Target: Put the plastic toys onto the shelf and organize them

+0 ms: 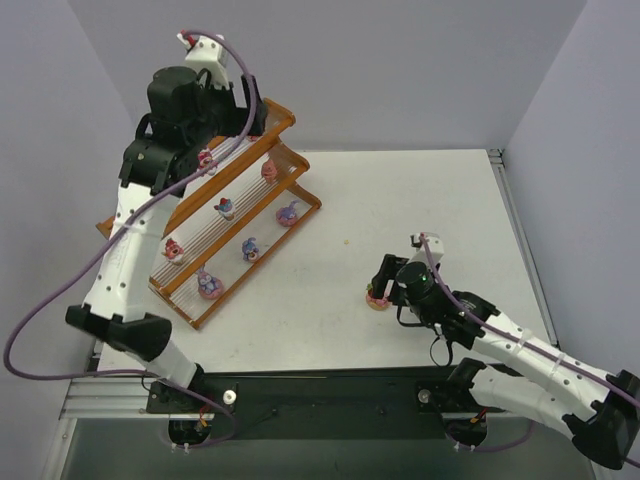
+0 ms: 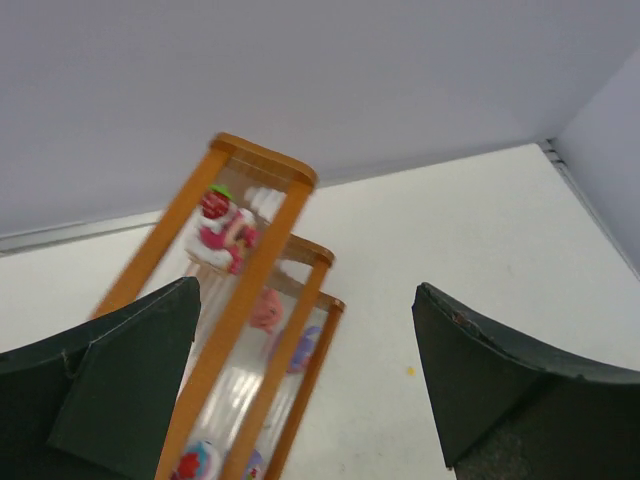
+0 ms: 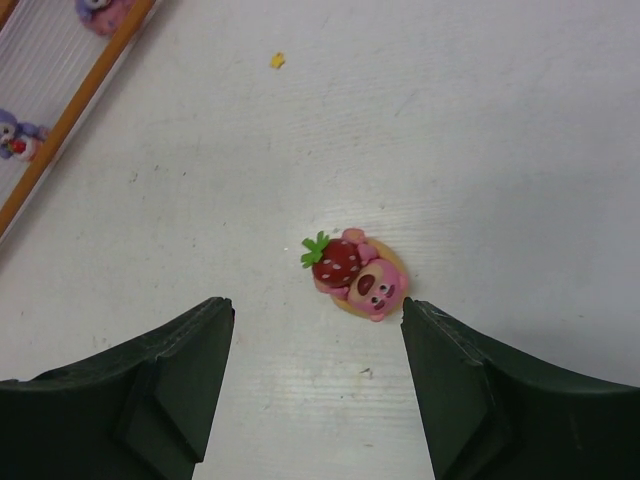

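- Grey walls close in a white bench [image 1: 420, 200], which carries everything in play.
- Our right gripper [image 3: 315, 325] is partly open and holds nothing. It hovers low over the bench.
- Just ahead of its fingers, nearer the right one and touching neither, lies the strawberry-bear toy [image 3: 355, 275], flat on the bench and well apart from the shelf [image 1: 285, 115].
- Our left gripper [image 2: 305, 300] is wide open and also empty, raised over the shelf's far end.
- Seven figurines [image 1: 225, 208] show on the tiers; the left arm hides part of the top one.
- We judge the step to be reaching for the shelf with the left gripper.
- Next we would lower that gripper to the shelf and close it, leaving the loose toy on the bench.
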`<state>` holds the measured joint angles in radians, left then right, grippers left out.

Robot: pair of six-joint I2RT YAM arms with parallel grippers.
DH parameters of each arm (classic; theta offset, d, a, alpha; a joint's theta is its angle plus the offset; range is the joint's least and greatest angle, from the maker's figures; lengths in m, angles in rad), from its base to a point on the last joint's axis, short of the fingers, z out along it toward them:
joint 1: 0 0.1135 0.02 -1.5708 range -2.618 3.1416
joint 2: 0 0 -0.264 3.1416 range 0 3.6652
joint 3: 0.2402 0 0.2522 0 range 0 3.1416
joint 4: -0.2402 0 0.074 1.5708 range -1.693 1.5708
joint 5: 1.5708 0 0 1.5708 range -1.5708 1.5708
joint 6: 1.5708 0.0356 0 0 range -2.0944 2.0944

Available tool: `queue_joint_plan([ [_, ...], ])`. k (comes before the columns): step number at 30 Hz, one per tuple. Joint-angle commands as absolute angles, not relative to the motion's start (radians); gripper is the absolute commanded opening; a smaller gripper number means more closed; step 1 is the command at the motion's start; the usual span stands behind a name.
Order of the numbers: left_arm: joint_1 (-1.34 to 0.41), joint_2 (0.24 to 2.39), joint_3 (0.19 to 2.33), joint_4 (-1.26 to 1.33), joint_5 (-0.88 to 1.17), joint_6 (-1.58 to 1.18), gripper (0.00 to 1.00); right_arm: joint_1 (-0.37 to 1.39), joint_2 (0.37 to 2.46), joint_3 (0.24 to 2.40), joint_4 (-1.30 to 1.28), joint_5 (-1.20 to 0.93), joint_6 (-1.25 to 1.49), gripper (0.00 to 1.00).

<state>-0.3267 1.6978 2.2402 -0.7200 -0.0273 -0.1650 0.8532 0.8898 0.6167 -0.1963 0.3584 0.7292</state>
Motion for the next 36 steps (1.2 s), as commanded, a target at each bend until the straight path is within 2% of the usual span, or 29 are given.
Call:
queue_joint_plan([
  [1, -0.416, 1.482, 1.932, -0.559, 0.064, -0.176, 0.97, 0.773, 0.799, 0.670, -0.316, 0.440, 0.706, 0.69],
  [2, -0.454, 1.401, 1.878, -0.517, 0.075, -0.237, 0.97, 0.741, 0.789, 0.675, -0.330, 0.449, 0.703, 0.69],
  [3, -0.498, 1.355, 1.733, -0.477, 0.036, -0.242, 0.97, 0.721, 0.772, 0.681, -0.348, 0.457, 0.704, 0.69],
  [6, -0.670, 1.235, 1.564, -0.371, -0.049, -0.255, 0.97, 0.655, 0.743, 0.703, -0.408, 0.460, 0.696, 0.68],
  [9, -0.753, 1.203, 1.421, -0.374, -0.103, -0.316, 0.96, 0.589, 0.706, 0.696, -0.451, 0.488, 0.695, 0.68],
  [13, -0.856, 1.186, 1.167, -0.220, -0.123, -0.406, 0.95, 0.519, 0.667, 0.680, -0.468, 0.442, 0.706, 0.68],
  [17, -0.952, 1.254, 1.042, -0.105, -0.196, -0.489, 0.92, 0.496, 0.620, 0.638, -0.485, 0.413, 0.724, 0.68],
  [22, -1.069, 1.414, 1.006, 0.041, -0.285, -0.573, 0.91, 0.486, 0.572, 0.588, -0.486, 0.388, 0.735, 0.68],
  [28, -1.085, 1.638, 1.005, 0.215, -0.236, -0.634, 0.91, 0.482, 0.528, 0.572, -0.498, 0.359, 0.741, 0.68],
  [36, -1.080, 1.838, 1.101, 0.238, -0.207, -0.652, 0.88, 0.477, 0.477, 0.564, -0.517, 0.347, 0.727, 0.68],
])
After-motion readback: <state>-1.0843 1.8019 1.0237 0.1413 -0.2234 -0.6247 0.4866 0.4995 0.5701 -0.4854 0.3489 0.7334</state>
